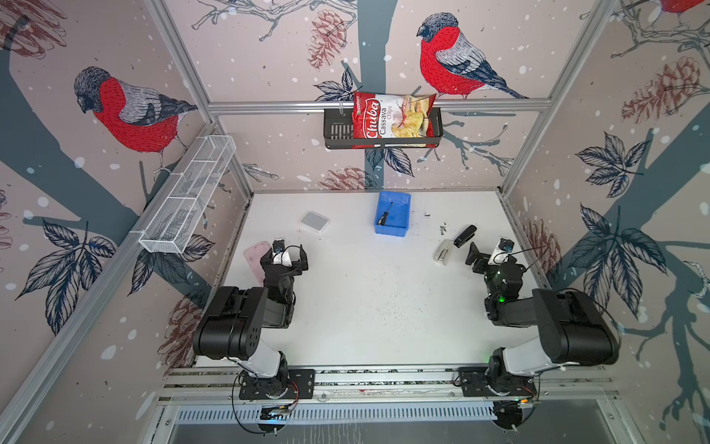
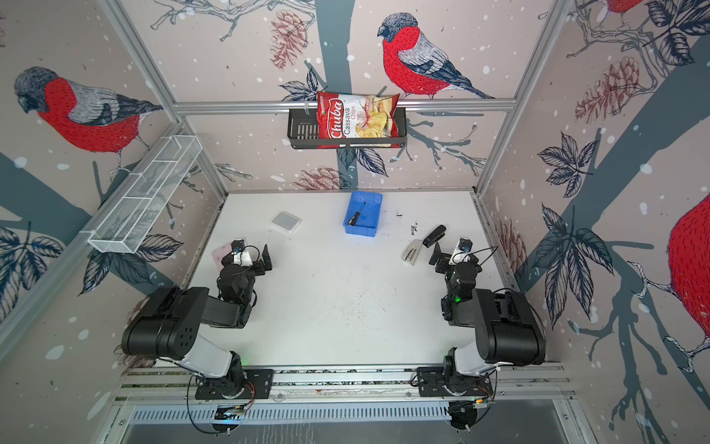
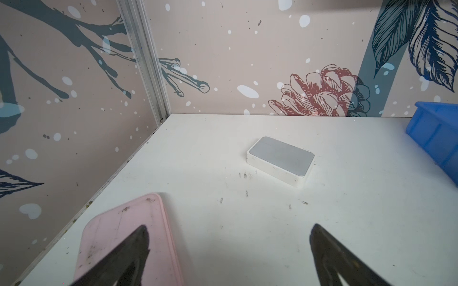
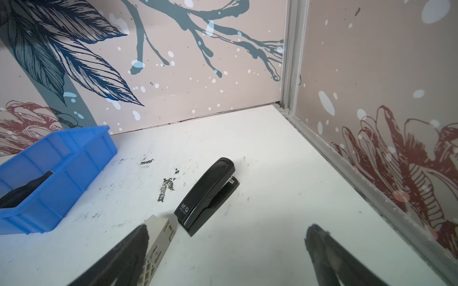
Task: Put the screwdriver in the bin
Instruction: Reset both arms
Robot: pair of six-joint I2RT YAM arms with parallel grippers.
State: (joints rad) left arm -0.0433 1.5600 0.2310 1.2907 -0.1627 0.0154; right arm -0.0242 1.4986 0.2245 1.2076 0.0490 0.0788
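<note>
1. The bin (image 1: 390,230), bright blue and low-walled, sat on the white table (image 1: 365,300) toward the back wall, roughly midway across, in both top views.
2. The screwdriver (image 1: 385,213) lay inside the bin on its floor, slanted, with the handle toward the robot and the thin shaft toward the back wall. In the right wrist view only its dark handle end showed over the bin's wall.
3. A black slotted basket (image 1: 338,130) hung from the back rail. It held a red-and-white chip bag (image 1: 392,119) that rose above the rim. The print read "Chuba Cassava Chips".
4. A white wire mesh tray (image 1: 188,192) was fixed along the left wall and split into compartments. Its contents could not be made out through the mesh.
5. A black stapler (image 4: 208,195) lay on the table to the right of the bin, with "M&G" in small lettering on top. The finer print below it was not legible. A pale stapler-like item (image 4: 159,235) lay just beside it, nearer the robot.
6. A white box with a grey top (image 3: 281,159) lay left of the bin. A flat pink case (image 3: 119,222) lay near the left wall.
7. Left gripper (image 3: 229,229): jaws spread wide with nothing between them, one finger over the pink case.
8. Right gripper (image 4: 228,227): jaws spread wide and empty, one finger over the pale item.
</note>
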